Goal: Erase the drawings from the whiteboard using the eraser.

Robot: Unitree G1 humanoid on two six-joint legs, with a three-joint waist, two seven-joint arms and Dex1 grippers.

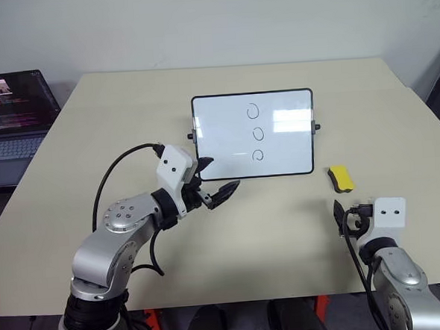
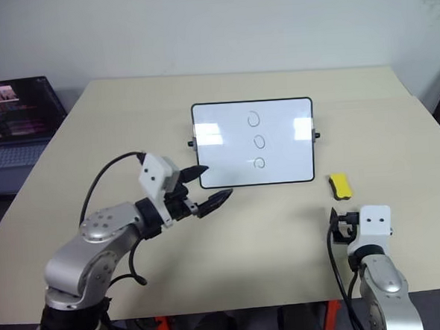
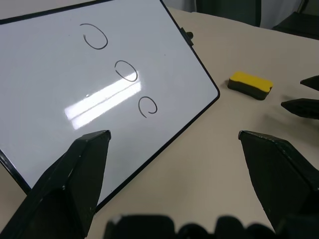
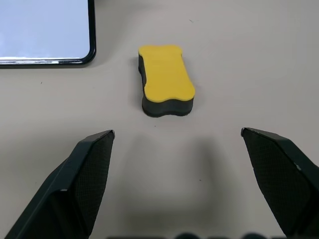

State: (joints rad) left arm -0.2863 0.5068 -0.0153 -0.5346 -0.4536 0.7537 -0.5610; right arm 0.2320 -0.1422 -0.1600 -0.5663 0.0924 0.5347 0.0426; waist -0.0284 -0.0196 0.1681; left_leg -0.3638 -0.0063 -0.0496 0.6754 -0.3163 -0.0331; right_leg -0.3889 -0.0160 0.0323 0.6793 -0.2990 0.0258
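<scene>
One eraser (image 4: 166, 82) lay on the table (image 1: 298, 227) just ahead of the right gripper (image 4: 185, 181), whose fingers stood wide apart and empty. Beside it sat one whiteboard (image 1: 226, 146) bearing three drawings (image 1: 257, 133). The left gripper (image 1: 217, 178), seemingly above the board's near corner, was spread and empty.

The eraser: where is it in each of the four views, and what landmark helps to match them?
Left eye: eraser beside the whiteboard's lower right corner.
Right eye: same place.
Left wrist: on the table past that corner.
Right wrist: centred ahead of the open fingers.
Landmark: that rounded corner.
</scene>
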